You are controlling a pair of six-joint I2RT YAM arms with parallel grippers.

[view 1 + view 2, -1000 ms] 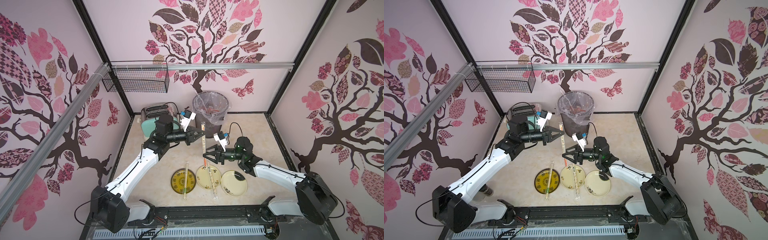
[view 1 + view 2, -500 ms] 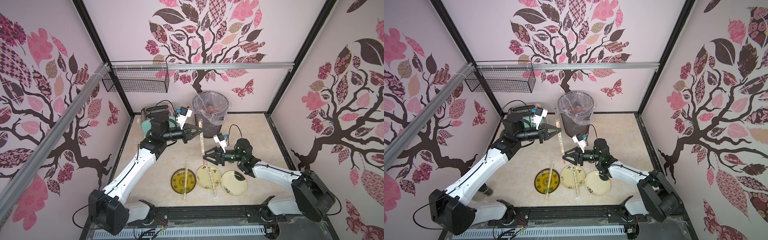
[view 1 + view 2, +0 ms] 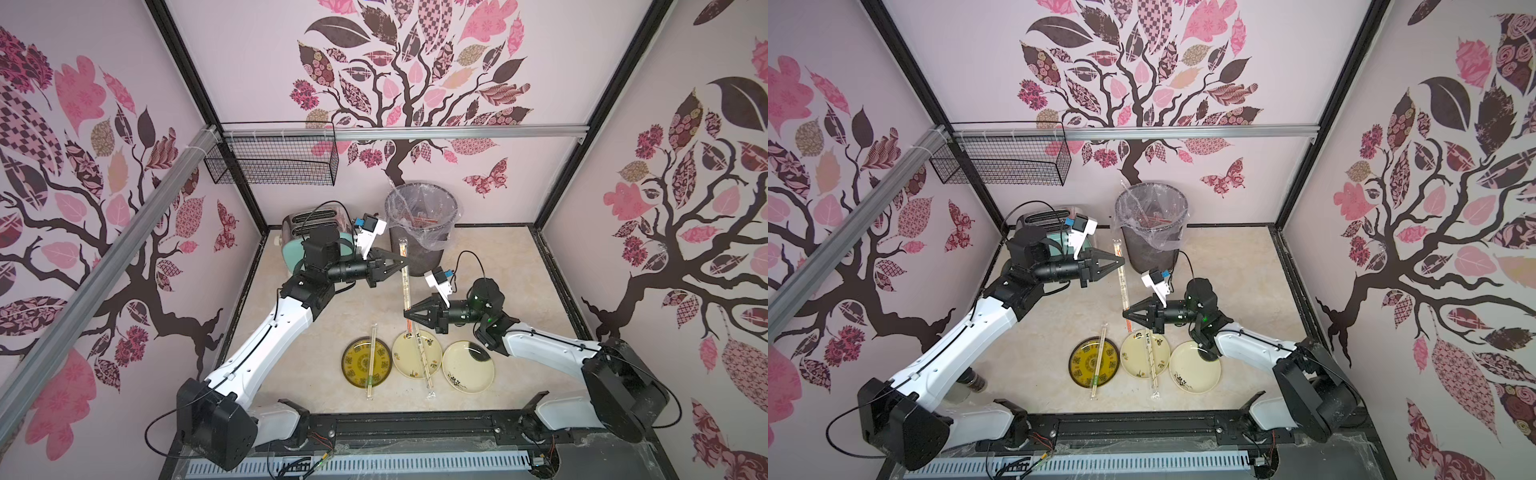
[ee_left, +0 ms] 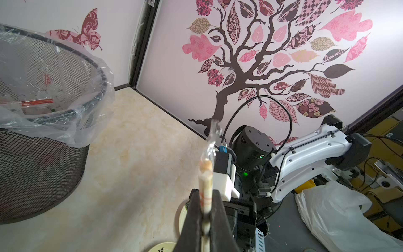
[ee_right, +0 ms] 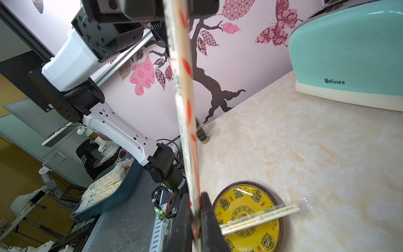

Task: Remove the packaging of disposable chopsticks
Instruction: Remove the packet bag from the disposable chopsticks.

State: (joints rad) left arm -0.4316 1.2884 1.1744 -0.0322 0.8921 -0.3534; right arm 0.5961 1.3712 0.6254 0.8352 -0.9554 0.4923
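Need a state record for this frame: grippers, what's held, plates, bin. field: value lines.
left gripper: shut on red-printed wrapped pair, near its bin-side end
right gripper: shut on the same pair, near its plate-side end
held pair: off the table, sleeve on
yellow plate: green-printed wrapped pair lies across it
middle plate: third wrapped pair lies across it
right plate: no chopsticks on it
bin: lined; discarded sleeves inside
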